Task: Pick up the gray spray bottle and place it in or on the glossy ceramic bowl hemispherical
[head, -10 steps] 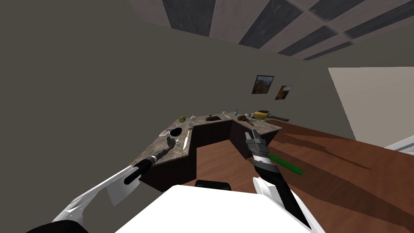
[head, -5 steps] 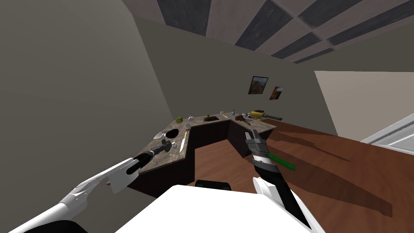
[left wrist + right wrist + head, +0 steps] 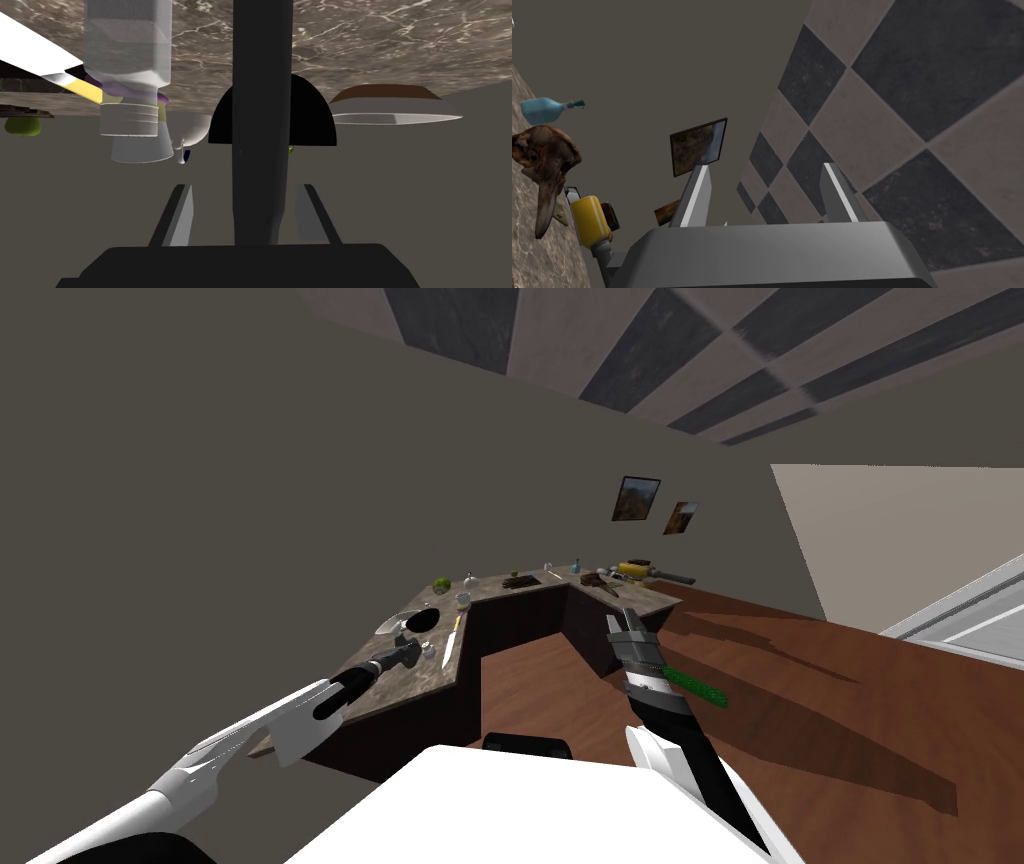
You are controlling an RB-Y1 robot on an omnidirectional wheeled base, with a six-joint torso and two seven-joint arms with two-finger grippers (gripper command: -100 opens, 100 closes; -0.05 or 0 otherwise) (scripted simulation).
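A dark grey spray bottle point(image 3: 262, 125) stands on the marbled counter point(image 3: 400, 683), seen as a dark column between my left gripper's fingers. My left gripper point(image 3: 247, 212) point(image 3: 408, 652) is open around it. One finger nearly touches the bottle and the other stands a little off it. Just beyond the bottle is the black hemispherical bowl point(image 3: 312, 122) point(image 3: 428, 616). My right gripper point(image 3: 627, 624) point(image 3: 764, 195) is open and empty, held over the wooden floor in front of the counter.
Beside the spray bottle stand a translucent bottle point(image 3: 130, 75) and a white cup point(image 3: 195, 129). A yellow-handled knife point(image 3: 453, 638) and a shallow white dish point(image 3: 395, 107) lie close by. A green fruit point(image 3: 441, 584) sits further back. The L-shaped counter's far wing holds a brown skull point(image 3: 544, 160).
My head view has swung a little over the second. My left gripper has closed in on the dark bottle and has barely moved in the last half second. The right arm is unchanged.
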